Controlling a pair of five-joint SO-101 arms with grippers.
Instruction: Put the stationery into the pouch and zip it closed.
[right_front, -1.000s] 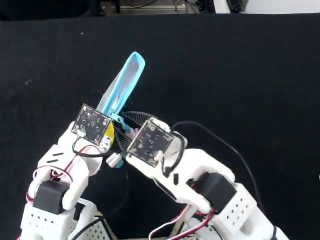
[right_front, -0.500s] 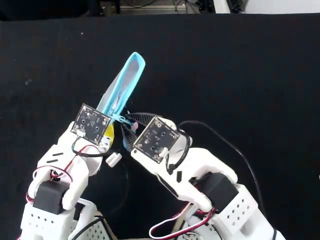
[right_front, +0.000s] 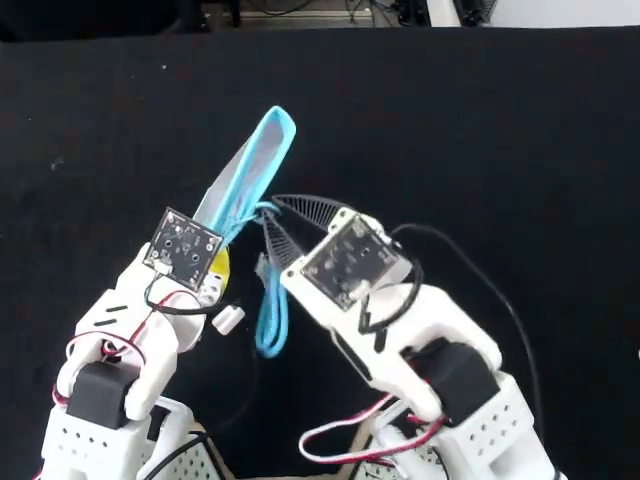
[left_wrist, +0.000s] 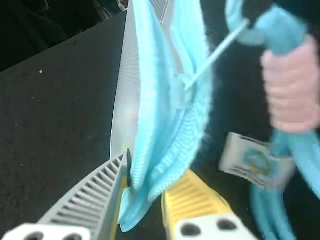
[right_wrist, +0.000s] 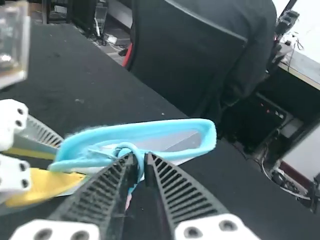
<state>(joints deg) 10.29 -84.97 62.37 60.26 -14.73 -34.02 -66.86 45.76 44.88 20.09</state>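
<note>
Nearest, the left gripper (left_wrist: 150, 172), with one grey ribbed finger and one yellow, pinches the near end of the light-blue fabric zip pouch (right_front: 255, 160). Just beside it, a light-blue loop strap (right_front: 272, 320) hangs down between the two arms. It carries a pink ribbed bead (left_wrist: 292, 95) and a small printed card tag (left_wrist: 255, 160). A little farther on, the right gripper (right_wrist: 140, 159), with black ribbed fingers, is pressed together on the strap where it meets the pouch's top edge. Beyond both grippers the pouch stands on edge, grey side panel showing, and runs away over the black table (right_front: 500, 120), slanting slightly to the right. Whether it rests on the table cannot be told. Its zip pull (left_wrist: 177, 92) sits partway along the top edge.
</note>
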